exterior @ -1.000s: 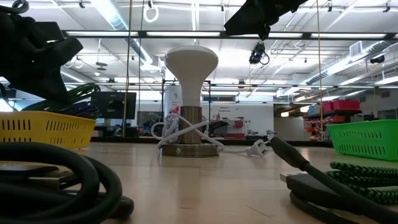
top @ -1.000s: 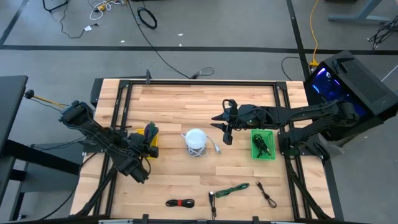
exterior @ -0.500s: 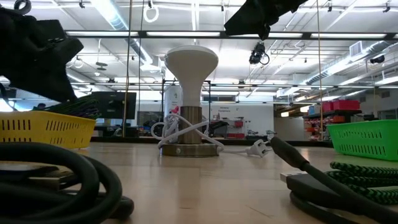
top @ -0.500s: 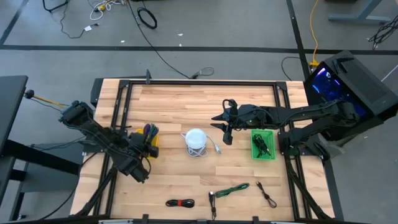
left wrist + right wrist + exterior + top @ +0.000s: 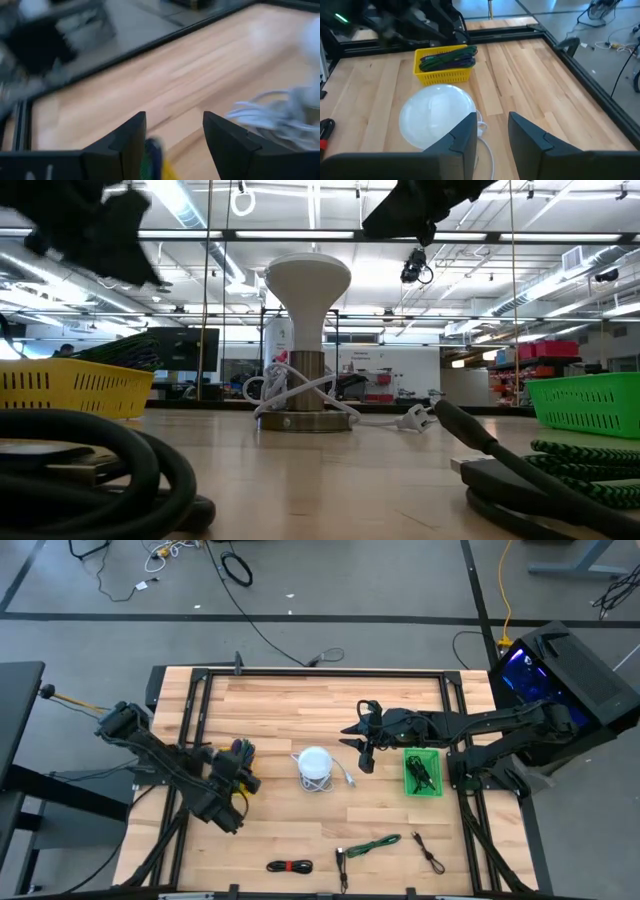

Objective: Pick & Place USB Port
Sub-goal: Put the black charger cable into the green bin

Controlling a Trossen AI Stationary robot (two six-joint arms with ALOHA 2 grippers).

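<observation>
My left gripper, fingers parted and empty, over yellow basket; white lamp between it and right gripper, parted, empty.

At the centre of the desk we see the lamp. Left of it sits one basket holding cables, with the left gripper over it. Right of the lamp hangs the right gripper, and further right a second basket. Along the lower edge lie four loose cables.
</observation>
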